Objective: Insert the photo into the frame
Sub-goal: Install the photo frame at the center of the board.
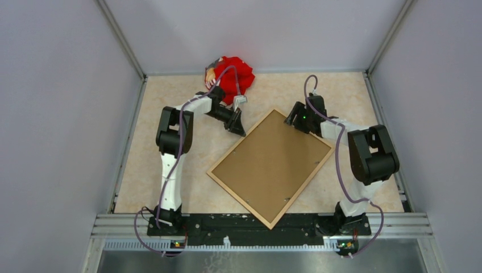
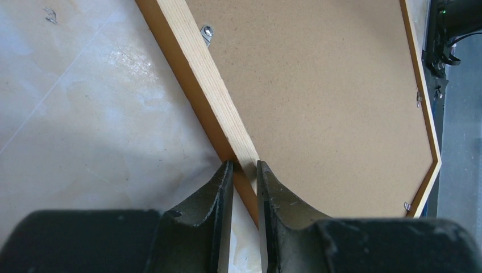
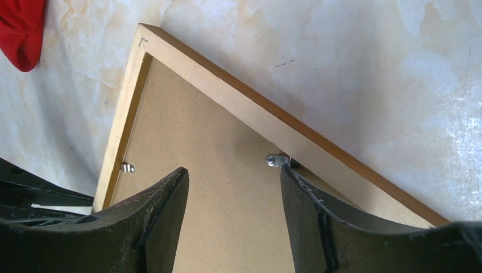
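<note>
The frame [image 2: 199,74] lies back-up, slantwise on the table [image 1: 341,96], its backing board [image 1: 273,159] showing. The left gripper [image 2: 244,166] pinches its upper-left rail — the right gripper [image 3: 233,172] hangs spread over the board, one finger beside a metal clip [image 3: 277,161].

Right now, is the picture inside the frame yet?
Can't tell: no photo shows. The thin brown wooden frame lies face down with the plain brown backing board filling it, so a print could be hidden underneath. In hand: the left gripper pinches the frame's rail and the right gripper hangs open over a small metal clip. Left: probably fastening clips.
</note>
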`<state>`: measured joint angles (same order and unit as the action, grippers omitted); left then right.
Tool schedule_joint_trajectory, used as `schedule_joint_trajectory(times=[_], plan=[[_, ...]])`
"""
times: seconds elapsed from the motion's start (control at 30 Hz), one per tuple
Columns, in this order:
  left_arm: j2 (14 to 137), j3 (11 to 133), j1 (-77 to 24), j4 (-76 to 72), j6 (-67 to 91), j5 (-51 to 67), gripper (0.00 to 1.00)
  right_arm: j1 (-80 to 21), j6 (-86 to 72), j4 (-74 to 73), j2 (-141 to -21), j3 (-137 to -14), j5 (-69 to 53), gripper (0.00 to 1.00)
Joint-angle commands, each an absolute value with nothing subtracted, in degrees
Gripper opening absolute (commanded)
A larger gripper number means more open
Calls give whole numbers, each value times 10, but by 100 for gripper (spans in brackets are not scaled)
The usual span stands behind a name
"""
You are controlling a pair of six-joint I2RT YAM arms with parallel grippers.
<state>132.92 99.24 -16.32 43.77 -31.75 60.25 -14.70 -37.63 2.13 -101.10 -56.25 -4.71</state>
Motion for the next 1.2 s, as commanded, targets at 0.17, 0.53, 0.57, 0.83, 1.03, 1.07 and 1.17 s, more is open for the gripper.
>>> schedule_joint_trajectory(times=[0.17,0.53,0.57,0.83,1.03,1.07,1.17], plan=[[1326,982,-171,482,-342,572,26,-141,-372,24,-975,-534,-31,61],[1327,981,-171,483,-344,574,26,-141,-382,51,-992,-541,-36,61],[1327,981,-172,483,-344,574,26,-141,-383,54,-996,-544,-35,61],[1329,983,-176,487,-350,574,25,-142,-386,91,-1018,-549,-27,61],[1331,986,-177,490,-354,575,25,-144,-389,122,-1022,-541,-32,61],[1333,988,-178,491,-353,576,25,-145,-389,124,-1019,-540,-34,61],[1336,999,-180,496,-351,573,26,-145,-377,130,-1005,-539,-41,62]])
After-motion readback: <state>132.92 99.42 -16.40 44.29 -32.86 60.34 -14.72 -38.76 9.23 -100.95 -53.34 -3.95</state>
